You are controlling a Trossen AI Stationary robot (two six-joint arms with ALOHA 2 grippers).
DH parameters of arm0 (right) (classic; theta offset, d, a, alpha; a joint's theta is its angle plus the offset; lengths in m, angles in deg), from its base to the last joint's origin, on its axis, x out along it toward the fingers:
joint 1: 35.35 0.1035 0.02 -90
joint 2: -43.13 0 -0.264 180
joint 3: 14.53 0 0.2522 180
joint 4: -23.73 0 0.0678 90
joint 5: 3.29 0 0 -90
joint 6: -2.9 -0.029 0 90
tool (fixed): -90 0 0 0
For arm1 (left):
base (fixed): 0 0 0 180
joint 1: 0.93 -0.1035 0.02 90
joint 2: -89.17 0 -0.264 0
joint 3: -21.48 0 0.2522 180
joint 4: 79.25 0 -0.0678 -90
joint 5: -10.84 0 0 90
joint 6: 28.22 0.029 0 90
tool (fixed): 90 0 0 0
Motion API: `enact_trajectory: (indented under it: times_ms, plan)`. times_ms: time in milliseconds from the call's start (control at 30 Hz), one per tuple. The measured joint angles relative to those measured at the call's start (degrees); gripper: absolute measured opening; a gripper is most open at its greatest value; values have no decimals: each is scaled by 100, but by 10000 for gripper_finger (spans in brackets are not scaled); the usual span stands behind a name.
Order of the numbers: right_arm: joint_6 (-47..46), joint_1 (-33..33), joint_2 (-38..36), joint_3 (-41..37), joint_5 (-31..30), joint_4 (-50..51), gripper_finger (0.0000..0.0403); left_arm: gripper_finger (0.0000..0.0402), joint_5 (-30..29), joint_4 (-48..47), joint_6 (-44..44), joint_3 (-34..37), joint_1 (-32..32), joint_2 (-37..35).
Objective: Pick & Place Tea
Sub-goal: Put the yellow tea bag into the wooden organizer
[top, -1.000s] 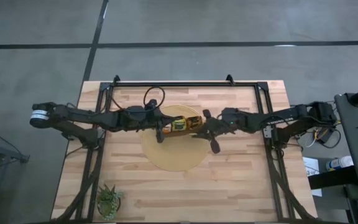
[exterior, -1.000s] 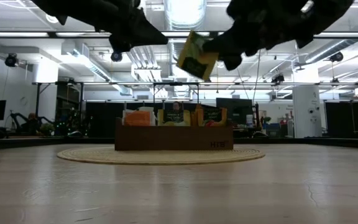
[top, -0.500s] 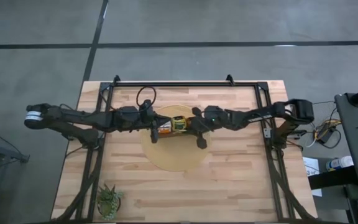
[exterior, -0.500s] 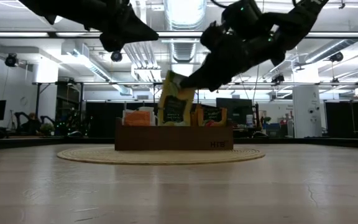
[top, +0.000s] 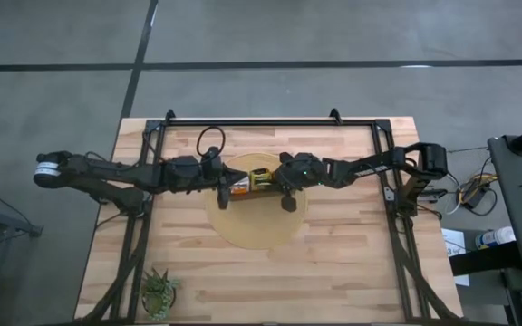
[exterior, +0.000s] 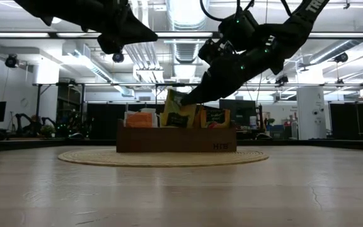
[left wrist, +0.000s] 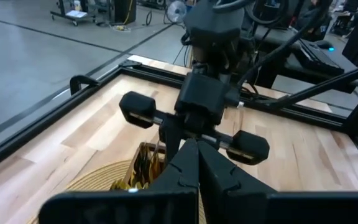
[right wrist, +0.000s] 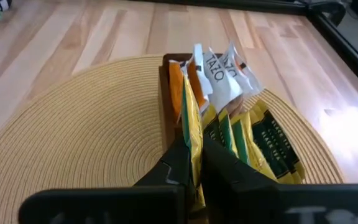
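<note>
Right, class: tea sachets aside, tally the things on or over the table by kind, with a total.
Round woven mat: 1
Brown box: 1
Potted plant: 1
Grippers: 2 (left gripper, shut, above the mat; right gripper at the box, shut on a yellow sachet)
Total: 5

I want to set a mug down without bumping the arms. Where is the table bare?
Bare: the front strip between the plant and the mat, and the table's front right corner. Crowded: the box mid-mat, where the right pincer holds a sachet and the left pincer hovers shut.
</note>
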Motion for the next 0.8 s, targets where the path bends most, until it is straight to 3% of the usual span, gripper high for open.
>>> enact_trajectory:
  times_ms: [300,633,800]
  plan:
    - [-107,-2,124,7,-4,11,20,0,0,5,-2,0,30,-1]
    - [-124,-2,839,432,30,16,21,0,1,16,-15,0,47,-1]
    - [-135,-2,805,575,48,421,22,0,1,9,-13,0,58,-1]
